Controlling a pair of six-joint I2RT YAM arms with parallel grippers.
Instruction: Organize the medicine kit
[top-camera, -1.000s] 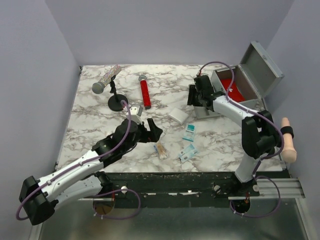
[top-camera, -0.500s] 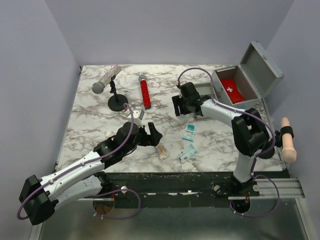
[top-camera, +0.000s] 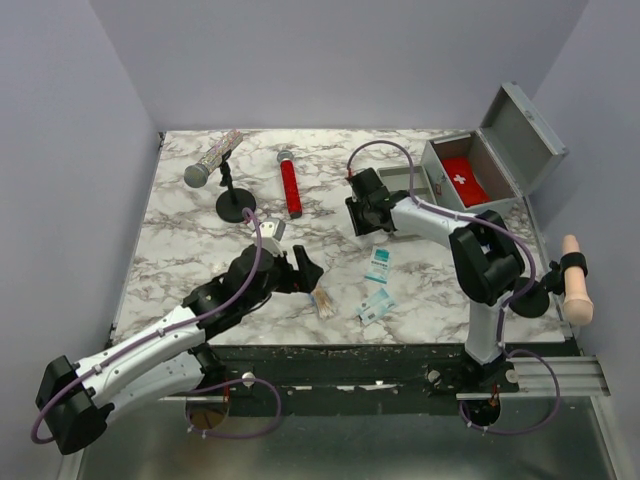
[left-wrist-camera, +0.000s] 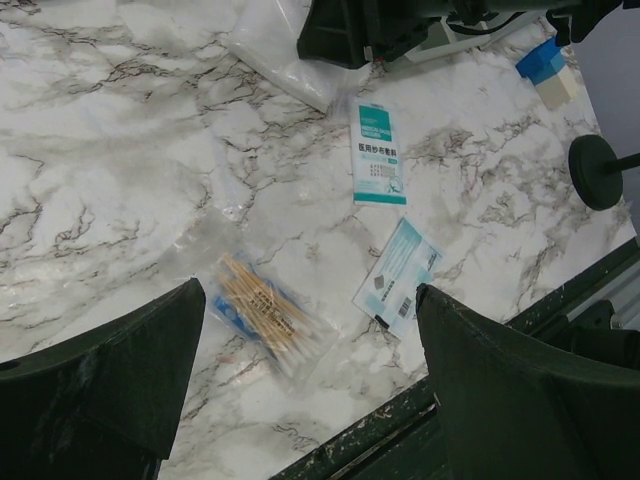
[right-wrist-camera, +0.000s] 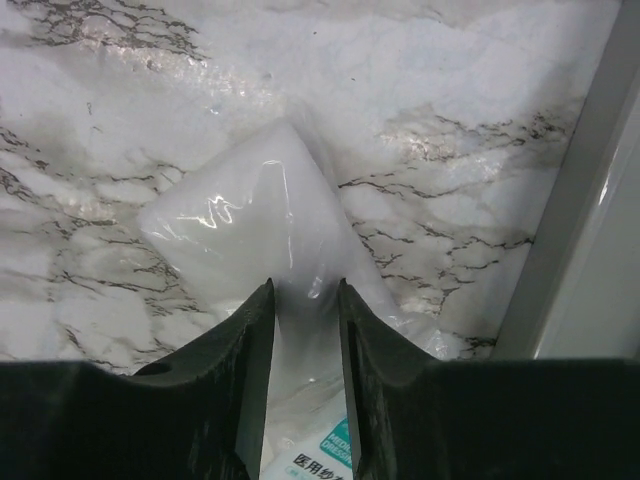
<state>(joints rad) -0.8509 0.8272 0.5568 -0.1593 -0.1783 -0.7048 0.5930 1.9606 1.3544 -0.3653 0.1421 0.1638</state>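
The medicine kit (top-camera: 440, 160) is a grey metal box at the back right, with its lid (top-camera: 520, 125) standing open. A red pouch with a white cross (top-camera: 462, 182) lies inside it. Its grey tray (top-camera: 398, 183) sits on the table just left of the box. My right gripper (top-camera: 362, 215) is down on a white dressing packet (right-wrist-camera: 250, 215), and the narrow jaws pinch the packet (left-wrist-camera: 275, 50) between them. My left gripper (top-camera: 305, 270) is open and empty, hovering over a pack of cotton swabs (left-wrist-camera: 268, 312).
A teal packet (top-camera: 378, 265) and a blue-white packet (top-camera: 376, 305) lie at front centre, near the swabs (top-camera: 322, 300). A red microphone lying flat and another on its stand (top-camera: 213, 160) are at the back left. A grey edge (right-wrist-camera: 590, 200) is to the right of the packet.
My right gripper has moved left from the tray beside the kit to the white packet and closed on it. My left gripper has shifted slightly.
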